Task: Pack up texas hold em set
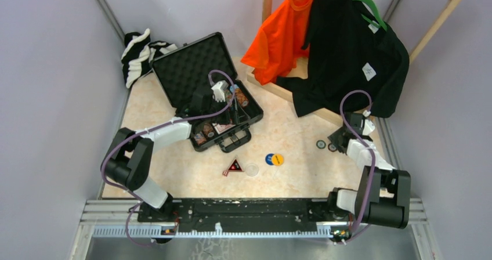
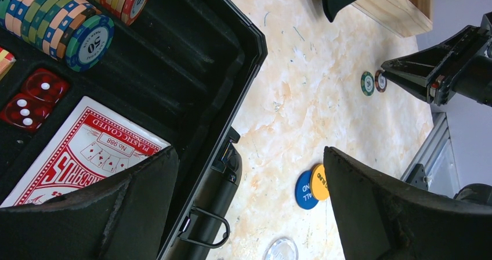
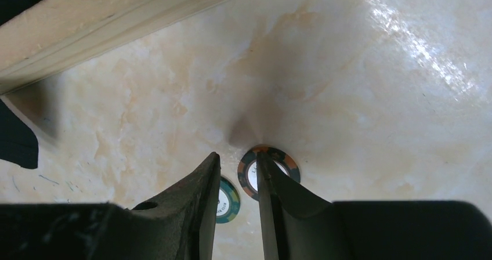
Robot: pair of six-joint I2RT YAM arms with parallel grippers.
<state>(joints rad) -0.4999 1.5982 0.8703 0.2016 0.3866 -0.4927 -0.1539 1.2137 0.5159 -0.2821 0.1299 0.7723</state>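
Marble-look table [image 1: 284, 133], grey walls all round. Your left gripper [image 2: 248, 155] hangs over the open case [image 1: 185, 68], spread wide and holding nothing. Under it in the tray are chip rows [image 2: 58, 22], red dice [image 2: 32, 97] and the card deck [image 2: 87, 150]. Your right gripper [image 3: 238, 158] is down by the wooden rail [image 3: 116, 22], its fingers a narrow slit apart. The brown chip [image 3: 285, 160] is at the tips and the green chip [image 3: 229, 202] just beside; pinched or not, you can't tell. In front of the case lie the blue disc [image 1: 270, 159] touching the yellow disc [image 1: 279, 159], the clear disc [image 1: 251, 169] and the triangle [image 1: 234, 166].
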